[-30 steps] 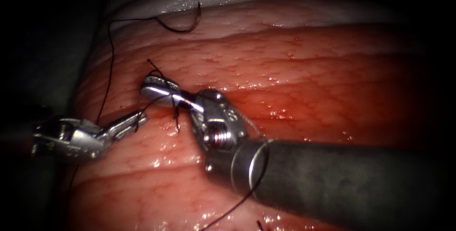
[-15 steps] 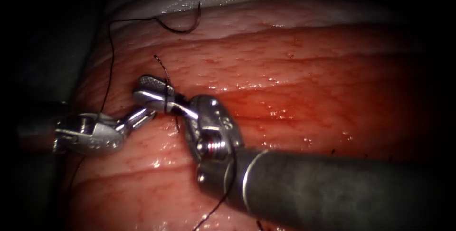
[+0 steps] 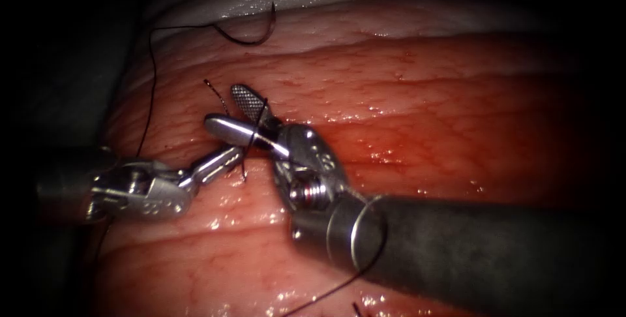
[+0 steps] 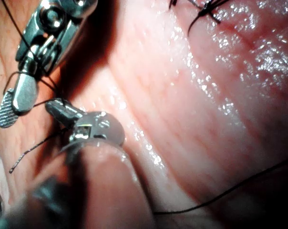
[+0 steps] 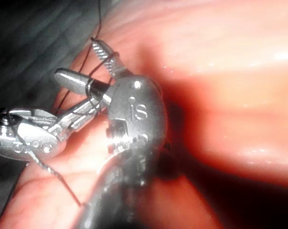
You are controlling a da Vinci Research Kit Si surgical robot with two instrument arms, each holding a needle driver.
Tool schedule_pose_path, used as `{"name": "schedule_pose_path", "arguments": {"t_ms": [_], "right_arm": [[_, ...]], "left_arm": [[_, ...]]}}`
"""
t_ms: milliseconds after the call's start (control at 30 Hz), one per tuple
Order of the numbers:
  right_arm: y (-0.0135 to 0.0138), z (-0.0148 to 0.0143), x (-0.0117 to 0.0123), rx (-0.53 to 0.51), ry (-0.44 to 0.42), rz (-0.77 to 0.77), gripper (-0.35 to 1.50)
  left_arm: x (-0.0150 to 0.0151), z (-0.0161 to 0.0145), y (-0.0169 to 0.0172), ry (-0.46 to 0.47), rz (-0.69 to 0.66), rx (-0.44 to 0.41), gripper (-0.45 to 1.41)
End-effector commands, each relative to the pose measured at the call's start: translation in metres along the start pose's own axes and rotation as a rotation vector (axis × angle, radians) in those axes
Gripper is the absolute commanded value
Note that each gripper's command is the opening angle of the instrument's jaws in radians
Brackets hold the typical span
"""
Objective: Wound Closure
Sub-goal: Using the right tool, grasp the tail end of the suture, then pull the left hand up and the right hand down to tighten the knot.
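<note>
At about five o'clock in the endoscope view, the right tool [image 3: 233, 109] reaches in with jaws spread, thread [image 3: 259, 123] wrapped around them. Just toward eight o'clock, the left tool [image 3: 229, 157] has its jaws pressed together, seemingly pinching the thread by the cut [image 3: 365, 135]. Farther off, near eleven o'clock, the needle [image 3: 257, 32] lies free on the tissue [image 3: 424, 89], held by neither. The wrap could slide off the spread jaws if tension goes slack.

Dark worktop [image 3: 52, 82] spreads out behind the left hand [image 3: 225, 158] on its outer side — flat and dim. From the right wrist, it shows faint grey streaks — just beyond that hand.
</note>
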Motion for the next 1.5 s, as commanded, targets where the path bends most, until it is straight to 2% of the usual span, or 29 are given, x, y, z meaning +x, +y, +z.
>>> {"name": "schedule_pose_path", "arguments": {"t_ms": [33, 133, 367, 567, 633, 800, 833, 900, 1000, 1067, 1267, 1500], "right_arm": [[0.0004, 0.0011, -0.0009, -0.016, -0.021, -0.012, 1.09], [0.0010, 0.0023, -0.0017, -0.053, -0.097, -0.048, 1.18], [0.0017, 0.0041, -0.0021, -0.085, -0.099, -0.081, 1.18], [0.0016, 0.0044, -0.0022, -0.074, -0.125, -0.097, 0.91], [0.0016, 0.0045, -0.0024, -0.062, -0.137, -0.098, 0.69], [0.0013, 0.0050, -0.0026, -0.057, -0.156, -0.099, 0.42], [0.0012, 0.0051, -0.0027, -0.057, -0.161, -0.099, 0.34], [0.0010, 0.0055, -0.0029, -0.058, -0.172, -0.100, -0.01], [0.0009, 0.0057, -0.0030, -0.062, -0.185, -0.101, -0.13], [0.0009, 0.0058, -0.0030, -0.062, -0.185, -0.101, -0.32], [0.0007, 0.0046, -0.0029, -0.042, -0.198, -0.120, -0.35], [0.0009, 0.0023, -0.0024, -0.003, -0.154, -0.152, -0.35]], "left_arm": [[-0.0003, 0.0007, 0.0005, 0.000, 0.007, -0.003, -0.45], [-0.0007, 0.0007, 0.0006, -0.002, 0.010, -0.014, -0.45], [-0.0011, 0.0007, 0.0011, -0.009, 0.025, -0.029, -0.45], [-0.0015, 0.0007, 0.0012, -0.013, 0.027, -0.034, -0.45], [-0.0016, 0.0007, 0.0012, -0.014, 0.028, -0.034, -0.45], [-0.0016, 0.0006, 0.0012, -0.015, 0.029, -0.037, -0.45], [-0.0016, 0.0006, 0.0012, -0.015, 0.029, -0.037, -0.45], [-0.0017, 0.0005, 0.0011, -0.015, 0.029, -0.038, -0.45], [-0.0017, 0.0004, 0.0011, -0.014, 0.029, -0.038, -0.45], [-0.0018, 0.0003, 0.0011, -0.013, 0.030, -0.038, -0.45], [-0.0023, -0.0005, 0.0007, -0.008, 0.029, -0.047, -0.45], [-0.0036, -0.0017, -0.0011, -0.016, 0.018, -0.060, -0.45]]}}
